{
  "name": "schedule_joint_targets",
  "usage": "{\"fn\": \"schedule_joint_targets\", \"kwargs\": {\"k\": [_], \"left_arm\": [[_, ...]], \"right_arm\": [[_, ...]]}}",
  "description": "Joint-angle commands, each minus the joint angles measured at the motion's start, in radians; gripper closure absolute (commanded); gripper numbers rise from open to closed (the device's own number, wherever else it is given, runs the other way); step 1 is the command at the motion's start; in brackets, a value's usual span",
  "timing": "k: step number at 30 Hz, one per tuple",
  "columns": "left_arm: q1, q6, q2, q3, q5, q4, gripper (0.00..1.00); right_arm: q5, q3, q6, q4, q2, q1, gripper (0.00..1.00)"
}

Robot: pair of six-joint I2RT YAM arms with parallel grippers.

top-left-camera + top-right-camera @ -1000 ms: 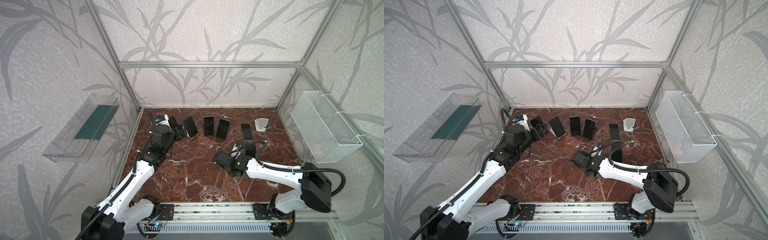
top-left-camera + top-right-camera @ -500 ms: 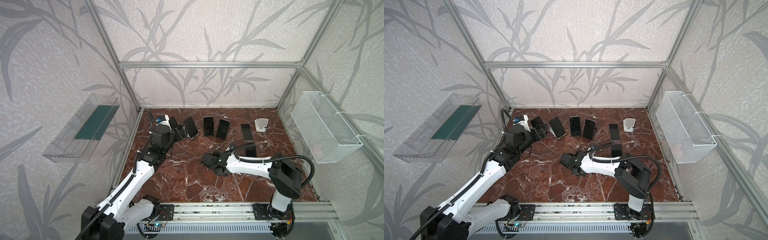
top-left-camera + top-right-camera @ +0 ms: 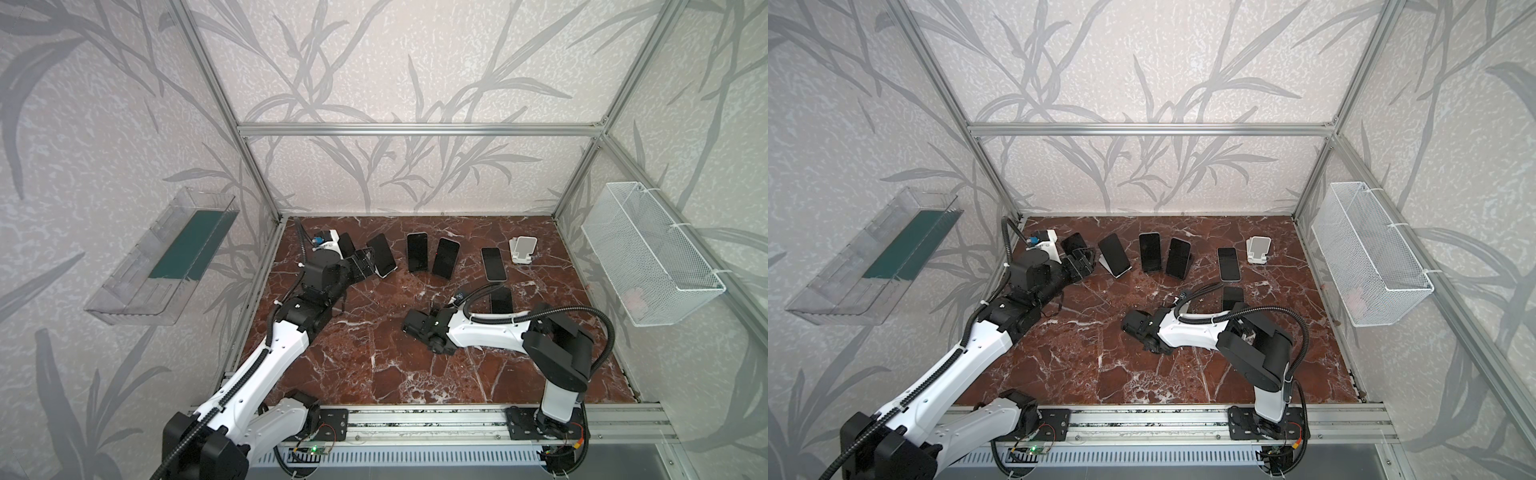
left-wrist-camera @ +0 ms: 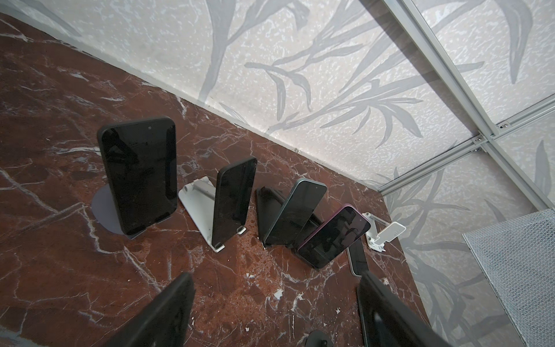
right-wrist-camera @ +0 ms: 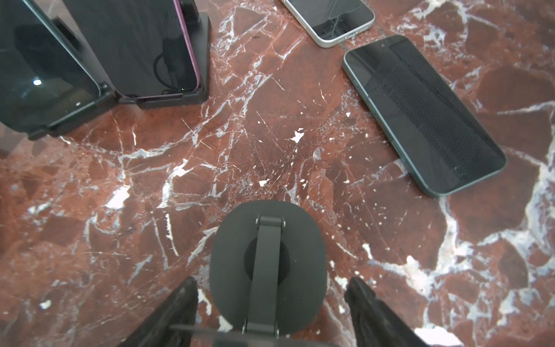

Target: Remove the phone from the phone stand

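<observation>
Several dark phones lean on stands in a row along the back of the marble floor. In the left wrist view the nearest phone [image 4: 139,174] stands on a round grey phone stand [image 4: 103,207], and beside it another phone [image 4: 234,199] on a white stand [image 4: 199,207]. My left gripper [image 4: 276,312] is open and empty, a short way in front of them; in both top views it [image 3: 365,264] [image 3: 1086,259] sits between these two phones. My right gripper [image 5: 271,282] [image 3: 409,326] is open, its fingers either side of a black round-based stand [image 5: 267,264] holding a phone, with floor showing in both gaps.
Two other phones lean on black stands [image 3: 417,257] [image 3: 445,257]. A white-edged phone [image 3: 493,264] and a dark phone [image 5: 420,114] lie flat on the floor. An empty white stand [image 3: 523,249] is at the back right. A wire basket [image 3: 648,253] hangs on the right wall, a clear tray [image 3: 162,257] on the left.
My right arm has moved down towards the floor and its jaws have narrowed around the black stand. The left arm has not moved.
</observation>
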State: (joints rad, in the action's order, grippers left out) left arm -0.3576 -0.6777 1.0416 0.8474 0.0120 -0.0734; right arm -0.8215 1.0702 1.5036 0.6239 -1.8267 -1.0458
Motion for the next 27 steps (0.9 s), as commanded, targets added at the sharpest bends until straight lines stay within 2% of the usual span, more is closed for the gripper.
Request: {"fn": "schedule_joint_targets", "kwargs": {"k": [1,3,8,13,18,21,26,27], "left_arm": [[0.005,-0.006,-0.005,-0.013,0.003,0.023,0.14],[0.005,-0.006,-0.005,-0.009,0.004,0.02,0.14],[0.002,0.005,-0.007,0.0,0.024,0.009,0.15],[0.002,-0.015,0.007,-0.001,0.052,0.02,0.16],[0.002,-0.013,0.023,0.006,0.06,0.013,0.16],[0.002,-0.002,0.016,0.003,0.043,0.011,0.16],[0.003,0.003,0.008,0.004,0.041,0.011,0.16],[0.003,0.002,0.009,0.004,0.044,0.014,0.16]], "right_arm": [[-0.027,-0.051,-0.201,-0.064,0.075,0.007,0.21],[-0.024,-0.081,-0.25,-0.057,0.112,0.009,0.16],[-0.042,-0.191,-0.335,-0.077,0.213,0.011,0.14],[0.102,-0.317,-0.674,-0.373,0.323,0.017,0.09],[0.194,-0.305,-0.849,-0.429,0.349,0.066,0.01],[0.283,-0.296,-0.894,-0.382,0.363,0.116,0.01],[0.287,-0.31,-0.872,-0.308,0.402,0.125,0.01],[0.287,-0.32,-0.836,-0.31,0.403,0.124,0.01]]}}
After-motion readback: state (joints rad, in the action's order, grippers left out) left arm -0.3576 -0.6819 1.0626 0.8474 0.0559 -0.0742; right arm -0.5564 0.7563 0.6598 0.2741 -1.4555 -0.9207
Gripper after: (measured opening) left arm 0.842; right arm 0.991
